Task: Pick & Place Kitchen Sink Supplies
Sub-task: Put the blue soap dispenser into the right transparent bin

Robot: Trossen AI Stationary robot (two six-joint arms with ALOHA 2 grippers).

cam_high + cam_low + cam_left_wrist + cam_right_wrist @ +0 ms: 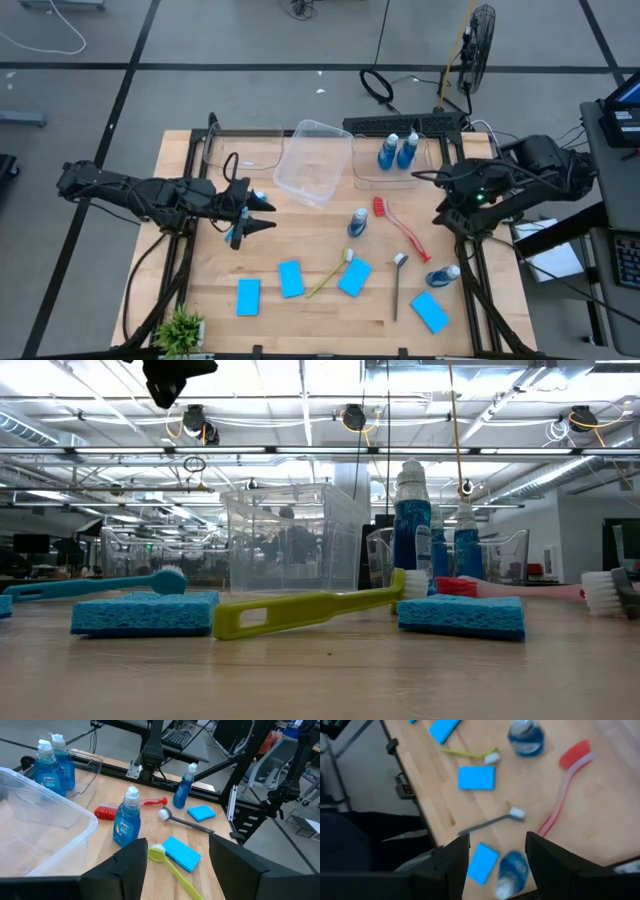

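Note:
Both grippers hang open above the table and touch nothing. My left gripper point(262, 213) point(175, 870) is over the table's left half and points toward an upright bottle of blue liquid point(358, 222) point(126, 820). My right gripper point(437, 195) point(497, 855) tilts down over the right side, above a bottle standing upright. Two more bottles point(397, 152) stand in a clear tub. Several blue sponges point(291, 278) and red point(400, 225), yellow point(330, 275), grey point(398, 285) and blue point(100, 585) brushes lie flat on the wood.
Three clear tubs sit along the far edge: one at the left point(243, 150), a tilted one in the middle point(315, 160), and one at the right point(420, 170) holding the two bottles. A small green plant point(180, 330) stands at the near left corner.

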